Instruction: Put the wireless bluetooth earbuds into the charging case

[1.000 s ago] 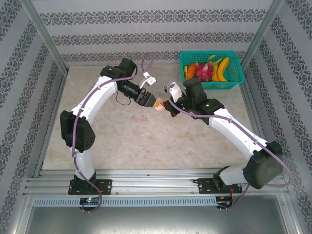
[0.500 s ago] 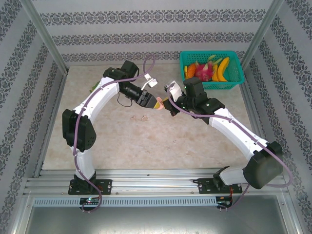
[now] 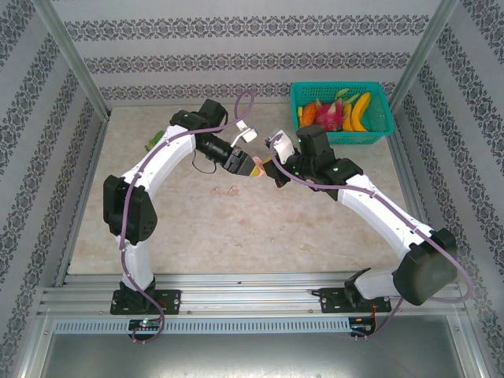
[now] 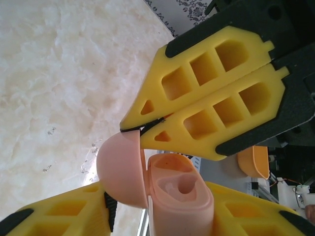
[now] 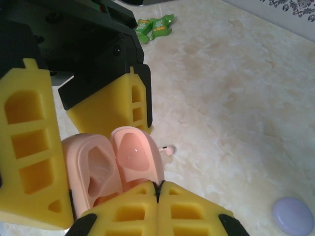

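My left gripper (image 4: 156,209), at the bottom of its wrist view, clamps the open pink case (image 4: 179,194) from both sides. My right gripper (image 5: 157,189) is closed, its tips touching the rim of the lid (image 4: 120,167). I can't quite tell whether they pinch anything. Both grippers meet in mid-air near the centre of the top view. Two pink buds lie on the table (image 5: 236,98) below. The risk is that a push on the lid twists the case loose and it drops.
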